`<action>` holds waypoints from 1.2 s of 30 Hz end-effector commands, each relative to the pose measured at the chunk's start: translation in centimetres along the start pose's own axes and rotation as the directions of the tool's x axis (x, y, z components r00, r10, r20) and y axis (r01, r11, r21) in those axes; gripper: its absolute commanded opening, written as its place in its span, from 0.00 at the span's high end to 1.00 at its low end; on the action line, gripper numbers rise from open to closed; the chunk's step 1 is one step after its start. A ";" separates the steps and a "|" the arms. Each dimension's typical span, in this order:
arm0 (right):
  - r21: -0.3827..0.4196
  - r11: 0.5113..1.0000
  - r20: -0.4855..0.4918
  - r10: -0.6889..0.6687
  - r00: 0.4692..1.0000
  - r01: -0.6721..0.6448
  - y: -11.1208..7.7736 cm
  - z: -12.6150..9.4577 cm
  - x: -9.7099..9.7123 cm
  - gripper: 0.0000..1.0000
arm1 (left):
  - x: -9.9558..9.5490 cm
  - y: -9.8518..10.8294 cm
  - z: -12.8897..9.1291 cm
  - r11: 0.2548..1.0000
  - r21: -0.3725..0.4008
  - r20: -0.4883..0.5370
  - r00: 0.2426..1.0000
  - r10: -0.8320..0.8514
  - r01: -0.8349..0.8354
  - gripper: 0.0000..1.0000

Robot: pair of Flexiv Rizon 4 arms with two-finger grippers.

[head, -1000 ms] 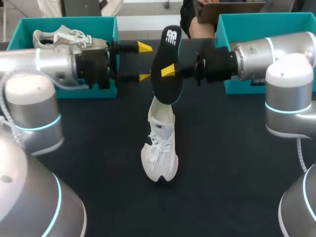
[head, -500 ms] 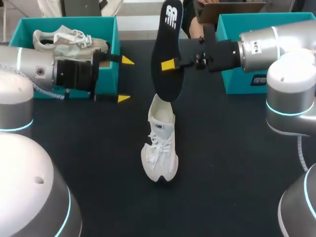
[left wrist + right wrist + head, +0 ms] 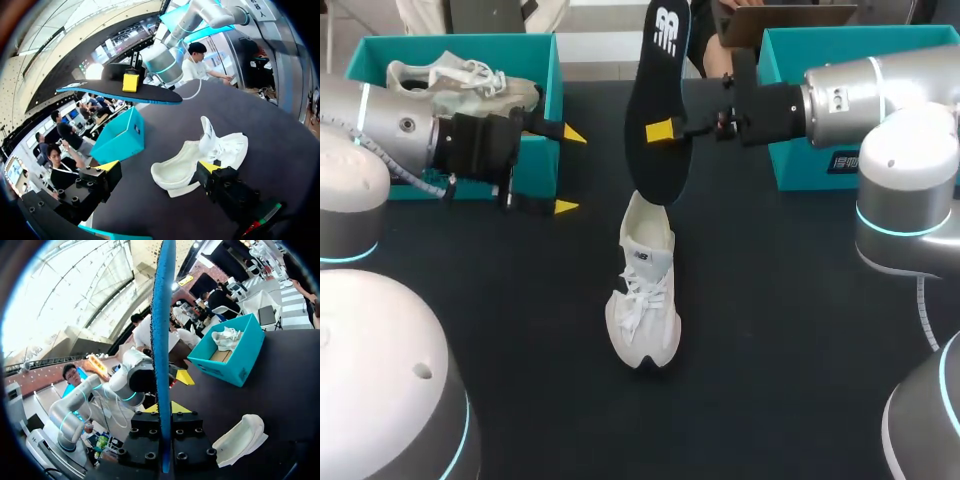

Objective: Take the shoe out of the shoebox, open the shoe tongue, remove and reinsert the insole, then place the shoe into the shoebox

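Insole [image 3: 658, 110] upright in grip of horizontal right jaws above shoe [image 3: 645, 290]; left jaws released.

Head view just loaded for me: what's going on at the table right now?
The right gripper is shut on the black insole, holding it upright in the air above the white shoe, which stands mid-table. The left gripper is open and empty, beside the left teal shoebox, which holds another shoe.

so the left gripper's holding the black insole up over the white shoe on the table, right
No, the right gripper holds the black insole up over the white shoe on the table; the left gripper is open and empty, as the head view shows.
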State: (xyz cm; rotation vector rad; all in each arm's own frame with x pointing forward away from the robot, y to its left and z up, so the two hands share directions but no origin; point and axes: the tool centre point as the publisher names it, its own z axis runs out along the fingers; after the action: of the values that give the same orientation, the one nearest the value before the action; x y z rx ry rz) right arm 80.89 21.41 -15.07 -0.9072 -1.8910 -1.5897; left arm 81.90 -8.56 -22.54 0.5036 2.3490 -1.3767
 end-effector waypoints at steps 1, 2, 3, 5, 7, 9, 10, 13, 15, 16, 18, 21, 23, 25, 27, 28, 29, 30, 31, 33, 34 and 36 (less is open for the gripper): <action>0.001 1.000 0.002 0.001 1.000 -0.001 0.0 0.2 0.0 1.00 | -0.1 0.0 0.0 1.000 -0.002 -0.008 1.000 0.000 0.000 0.00; 0.001 1.000 0.002 0.001 1.000 -0.001 0.0 0.2 0.0 1.00 | -0.1 0.0 0.0 1.000 -0.002 -0.008 1.000 0.000 0.000 0.00; 0.001 1.000 0.002 0.001 1.000 -0.001 0.0 0.2 0.0 1.00 | 0.0 0.4 0.3 1.000 -0.008 -0.013 1.000 -0.013 0.013 0.00; 0.018 0.997 0.006 -0.078 0.997 0.078 0.3 0.3 -1.4 1.00 | 0.6 1.2 1.0 1.000 0.002 -0.038 0.999 -0.006 0.006 0.00; 0.072 0.989 0.038 -0.133 0.990 0.130 0.5 0.3 -2.7 1.00 | 1.2 2.3 1.7 1.000 -0.009 -0.064 0.998 -0.010 0.009 0.00; 0.077 0.979 0.061 -0.193 0.979 0.188 0.7 0.4 -3.5 1.00 | 1.7 3.1 2.2 1.000 -0.016 -0.070 0.998 -0.008 0.007 0.00; 0.092 0.974 0.069 -0.214 0.974 0.207 0.7 0.4 -4.3 1.00 | 2.2 3.8 2.7 0.999 -0.030 -0.084 0.996 -0.024 0.021 0.00; 0.105 0.963 0.081 -0.259 0.963 0.250 0.7 0.9 -5.5 1.00 | 3.2 4.9 3.5 0.999 -0.034 -0.088 0.996 -0.012 0.009 0.00; 0.113 0.955 0.075 -0.283 0.956 0.274 0.5 1.1 -6.6 1.00 | 4.1 5.9 4.3 0.999 -0.046 -0.101 0.995 -0.026 0.021 0.00; 0.121 0.951 0.079 -0.296 0.952 0.286 0.5 1.3 -7.0 1.00 | 4.4 6.4 4.7 0.998 -0.053 -0.100 0.994 -0.032 0.026 0.00; 0.133 0.942 0.075 -0.320 0.944 0.308 0.2 1.7 -7.7 1.00 | 5.1 7.3 5.4 0.998 -0.062 -0.101 0.994 -0.034 0.028 0.00; 0.146 0.931 0.074 -0.348 0.934 0.336 -0.5 2.1 -8.7 1.00 | 5.8 8.3 6.3 0.997 -0.072 -0.093 0.995 -0.043 0.037 0.00; 0.149 0.932 0.057 -0.341 0.938 0.330 -1.2 2.6 -9.2 1.00 | 6.2 8.7 6.7 0.996 -0.077 -0.089 0.995 -0.045 0.038 0.00; 0.134 0.930 0.047 -0.352 0.935 0.343 -1.9 2.9 -9.6 1.00 | 6.5 8.9 7.0 0.996 -0.075 -0.084 0.995 -0.046 0.039 0.00; 0.130 0.930 0.054 -0.352 0.934 0.343 -2.3 3.0 -9.8 1.00 | 6.7 9.2 7.4 0.996 -0.082 -0.076 0.996 -0.051 0.044 0.00; 0.130 0.930 0.054 -0.352 0.934 0.343 -2.3 3.0 -9.8 1.00 | 6.8 9.3 7.5 0.995 -0.086 -0.076 0.996 -0.055 0.048 0.00; 0.130 0.930 0.054 -0.352 0.934 0.343 -2.3 3.0 -9.8 1.00 | 6.9 9.3 7.7 0.994 -0.089 -0.074 0.995 -0.069 0.062 0.00; 0.130 0.930 0.054 -0.352 0.934 0.343 -2.3 3.0 -9.8 1.00 | 6.8 9.4 7.8 0.993 -0.093 -0.069 0.994 -0.082 0.075 0.00; 0.130 0.930 0.054 -0.352 0.934 0.343 -2.3 3.0 -9.8 1.00 | 6.8 9.3 7.9 0.992 -0.093 -0.069 0.993 -0.093 0.086 0.00; 0.130 0.930 0.054 -0.352 0.934 0.343 -2.3 3.0 -9.8 1.00 | 6.6 9.2 8.2 0.989 -0.108 -0.070 0.991 -0.111 0.104 0.00; 0.130 0.930 0.054 -0.352 0.934 0.343 -2.3 3.0 -9.8 1.00 | 6.6 9.2 8.4 0.988 -0.110 -0.066 0.992 -0.112 0.104 0.00; 0.130 0.930 0.054 -0.352 0.934 0.343 -2.3 3.0 -9.8 1.00 | 6.5 9.2 8.6 0.984 -0.142 -0.054 0.991 -0.120 0.111 0.00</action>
State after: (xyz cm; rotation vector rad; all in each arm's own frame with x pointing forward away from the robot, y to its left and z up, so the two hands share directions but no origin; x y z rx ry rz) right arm 85.67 22.35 -24.41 -0.6099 -2.2719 -1.6349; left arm 81.57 -10.36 -36.22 0.4017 2.5185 -1.3025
